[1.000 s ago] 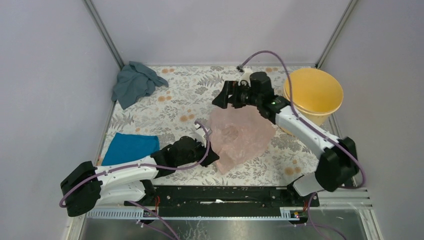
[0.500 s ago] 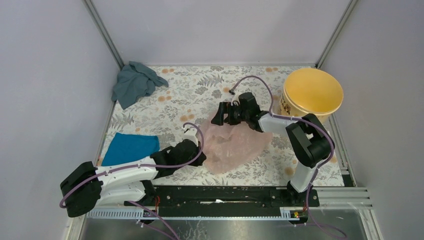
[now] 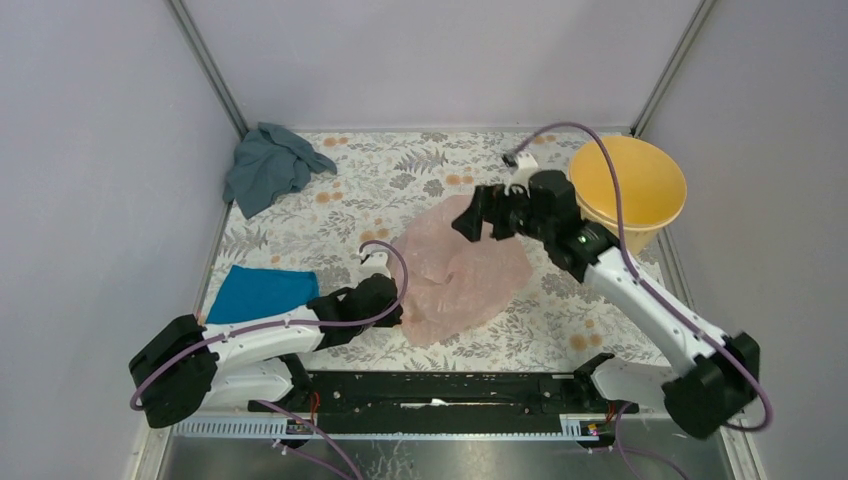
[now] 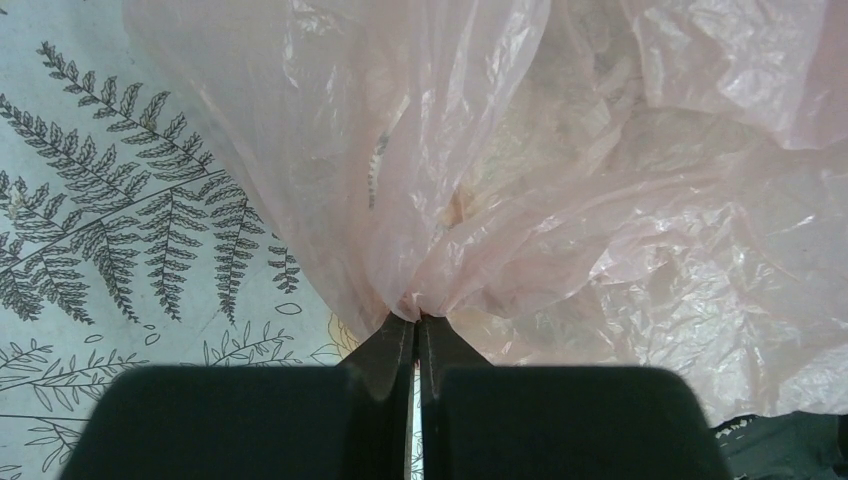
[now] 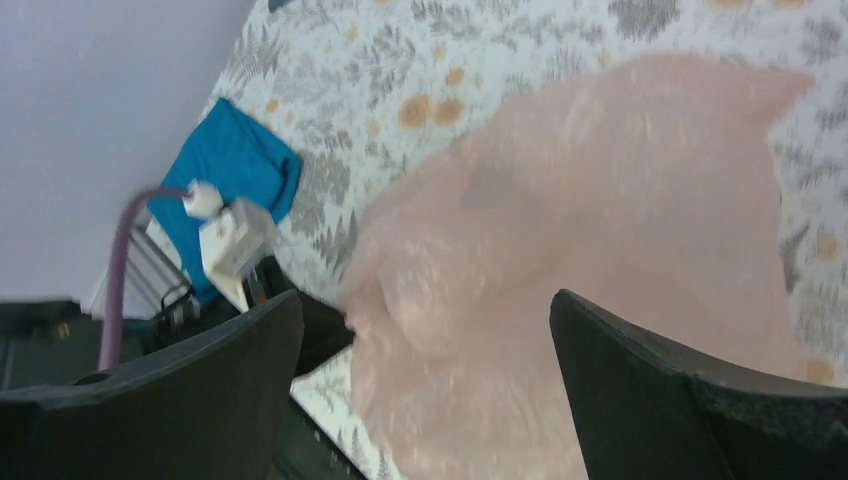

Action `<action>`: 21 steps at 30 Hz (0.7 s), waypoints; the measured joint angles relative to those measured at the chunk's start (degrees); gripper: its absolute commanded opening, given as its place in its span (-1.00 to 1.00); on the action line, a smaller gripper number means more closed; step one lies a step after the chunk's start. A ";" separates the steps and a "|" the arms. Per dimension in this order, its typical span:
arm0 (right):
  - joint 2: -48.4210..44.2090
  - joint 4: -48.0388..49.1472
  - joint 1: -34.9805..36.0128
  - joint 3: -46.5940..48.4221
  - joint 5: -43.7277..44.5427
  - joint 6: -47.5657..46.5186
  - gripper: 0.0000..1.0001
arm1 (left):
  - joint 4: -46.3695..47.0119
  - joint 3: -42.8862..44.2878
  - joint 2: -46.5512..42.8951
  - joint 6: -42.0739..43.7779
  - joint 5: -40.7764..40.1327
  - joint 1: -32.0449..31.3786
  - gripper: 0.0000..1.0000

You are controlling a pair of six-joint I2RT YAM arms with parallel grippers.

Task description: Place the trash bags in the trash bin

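The pale-pink translucent trash bag (image 3: 455, 270) lies spread and wrinkled on the floral table, mid-scene. My left gripper (image 3: 397, 308) is shut on the bag's near-left edge; in the left wrist view the film bunches at the closed fingertips (image 4: 417, 325), with the bag (image 4: 560, 170) fanning out beyond. My right gripper (image 3: 478, 222) is open and empty, held above the bag's far edge; its wrist view shows the bag (image 5: 600, 250) below, between the spread fingers (image 5: 230, 360). The yellow-orange trash bin (image 3: 630, 190) stands at the far right, partly hidden by the right arm.
A grey-blue cloth (image 3: 268, 165) lies crumpled at the far left corner. A bright blue cloth (image 3: 258, 295) lies flat at the near left, also in the right wrist view (image 5: 225, 170). Walls close the left, back and right sides.
My right gripper has moved right, toward the bin. My left gripper drew the bag's near edge slightly left, and the bag shifted with it.
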 measured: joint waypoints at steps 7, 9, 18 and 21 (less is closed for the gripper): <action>-2.38 -0.11 -0.07 -14.16 -0.09 2.23 0.78 | -0.39 0.13 1.92 -0.98 -0.13 0.33 -1.00; -0.26 0.42 -0.26 -16.44 0.48 2.47 0.63 | -1.05 0.39 2.56 -1.29 -0.42 0.39 -1.00; 6.58 4.00 -1.57 -19.82 10.56 2.10 0.56 | -3.91 0.59 0.81 -2.60 -1.77 0.66 -1.00; 6.54 2.01 -1.60 -18.95 13.33 1.29 0.61 | -3.89 0.59 0.31 -2.62 -1.92 0.74 -1.00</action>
